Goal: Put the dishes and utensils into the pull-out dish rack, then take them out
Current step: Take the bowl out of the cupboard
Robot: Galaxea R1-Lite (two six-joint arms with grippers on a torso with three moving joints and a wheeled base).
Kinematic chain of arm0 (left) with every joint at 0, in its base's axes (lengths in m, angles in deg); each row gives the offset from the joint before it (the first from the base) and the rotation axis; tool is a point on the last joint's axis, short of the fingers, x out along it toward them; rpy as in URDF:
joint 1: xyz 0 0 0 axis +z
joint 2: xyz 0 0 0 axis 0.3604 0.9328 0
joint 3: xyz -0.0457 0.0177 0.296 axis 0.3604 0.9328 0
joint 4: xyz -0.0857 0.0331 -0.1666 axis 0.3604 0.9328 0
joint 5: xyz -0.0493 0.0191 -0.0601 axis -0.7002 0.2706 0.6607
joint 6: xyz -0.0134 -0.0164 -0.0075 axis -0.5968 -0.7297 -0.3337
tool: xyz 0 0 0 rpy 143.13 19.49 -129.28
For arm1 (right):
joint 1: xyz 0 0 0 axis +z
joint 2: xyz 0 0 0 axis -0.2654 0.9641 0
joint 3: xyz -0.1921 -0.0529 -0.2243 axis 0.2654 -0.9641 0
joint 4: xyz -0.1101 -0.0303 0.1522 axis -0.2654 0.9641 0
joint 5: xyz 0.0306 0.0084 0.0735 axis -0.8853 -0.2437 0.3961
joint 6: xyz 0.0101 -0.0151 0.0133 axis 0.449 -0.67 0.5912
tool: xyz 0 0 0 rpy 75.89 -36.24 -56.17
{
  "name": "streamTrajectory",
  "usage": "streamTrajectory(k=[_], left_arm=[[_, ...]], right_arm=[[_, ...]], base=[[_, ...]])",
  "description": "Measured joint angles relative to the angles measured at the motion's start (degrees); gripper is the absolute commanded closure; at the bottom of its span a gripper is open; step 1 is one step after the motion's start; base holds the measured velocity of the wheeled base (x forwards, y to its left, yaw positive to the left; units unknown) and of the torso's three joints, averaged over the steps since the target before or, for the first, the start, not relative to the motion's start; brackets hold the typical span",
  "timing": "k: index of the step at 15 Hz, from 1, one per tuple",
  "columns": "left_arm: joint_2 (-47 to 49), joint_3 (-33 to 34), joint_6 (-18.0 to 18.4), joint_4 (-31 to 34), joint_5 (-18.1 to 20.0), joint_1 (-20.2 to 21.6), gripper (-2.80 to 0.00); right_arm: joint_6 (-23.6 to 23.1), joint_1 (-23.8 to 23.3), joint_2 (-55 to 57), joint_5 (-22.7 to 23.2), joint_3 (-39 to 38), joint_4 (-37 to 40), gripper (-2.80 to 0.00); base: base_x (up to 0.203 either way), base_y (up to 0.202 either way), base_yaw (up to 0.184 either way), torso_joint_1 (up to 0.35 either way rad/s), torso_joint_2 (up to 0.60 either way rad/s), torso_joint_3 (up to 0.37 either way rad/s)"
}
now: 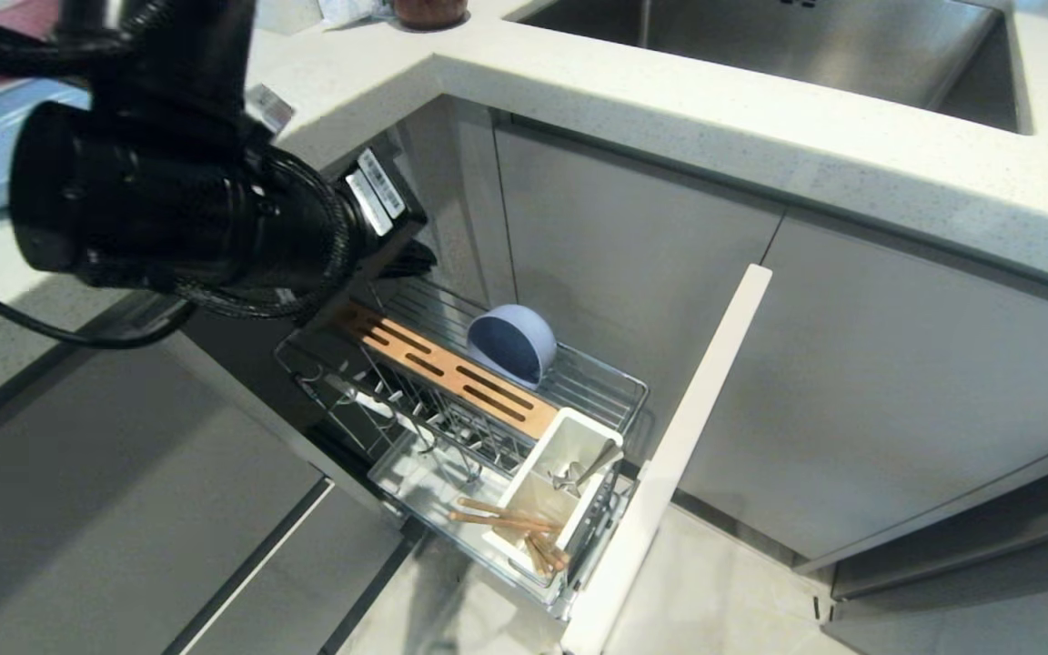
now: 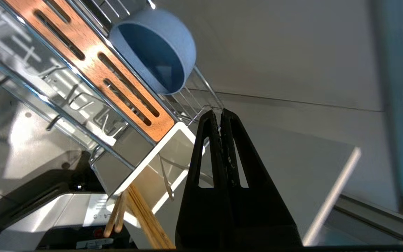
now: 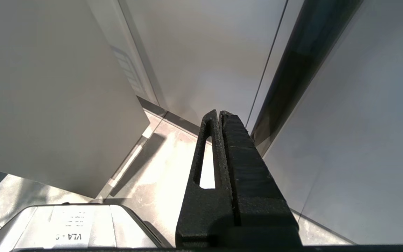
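Head view puts the pulled-out dish rack at the heart of things, standing out of the cabinet under the counter. The blue bowl sits tipped on its side on the rack's far wires, just behind the slotted wooden strip. At the front end of that strip is the white cutlery caddy, holding the spoon in one pocket and the chopsticks in another, their ends sticking out over its rim. I see no blue plate anywhere in the rack.

The left gripper hangs above the rack at the end away from the caddy, its fingers pressed together and pinching nothing. The right gripper is parked low by the cabinet fronts, fingers likewise pressed together and empty.

To my eye the rack is partly filled and the arm is between picks. Whichever piece comes next, the fingers need to spread before coming down. For the bowl, I'd take its upper rim and lift straight up off the wires, so it doesn't catch the strip. For the chopsticks, grip both together near the ends that stick out.
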Motion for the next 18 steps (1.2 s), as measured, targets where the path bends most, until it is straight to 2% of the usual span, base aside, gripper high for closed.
streamTrajectory(k=[2, 6, 9, 10, 13, 18], left_arm=[[2.50, 1.17, -0.11, -1.92, -0.37, -0.33, 0.00], [7.73, 3.32, 0.35, -6.37, -3.49, -0.52, 0.00], [11.54, 4.70, 0.61, -9.55, -3.84, -0.52, 0.00], [12.60, 4.78, 0.63, -9.82, -3.84, -0.52, -2.80], [14.96, 4.69, 0.61, -10.29, -3.84, -0.40, -2.80], [16.60, 4.61, 0.93, -14.65, -3.73, 0.02, -2.80]], right_arm=[[0.01, 0.00, -0.01, 0.01, 0.00, 0.00, 0.00], [0.01, 0.00, 0.00, 0.00, 0.00, 0.00, 0.00], [0.01, 0.00, 0.01, 0.00, 0.00, 0.00, 0.00], [0.01, 0.00, -0.01, 0.02, 0.00, 0.00, 0.00], [0.00, 0.00, 0.01, 0.02, 0.00, 0.00, 0.00], [0.01, 0.00, 0.01, 0.02, 0.00, 0.01, 0.00]], base=[[0.000, 0.000, 0.000, 0.000, 0.00, 0.000], [0.000, 0.000, 0.000, 0.000, 0.00, 0.000], [0.000, 0.000, 0.000, 0.000, 0.00, 0.000], [0.000, 0.000, 0.000, 0.000, 0.00, 0.000], [0.000, 0.000, 0.000, 0.000, 0.00, 0.000], [0.000, 0.000, 0.000, 0.000, 0.00, 0.000]])
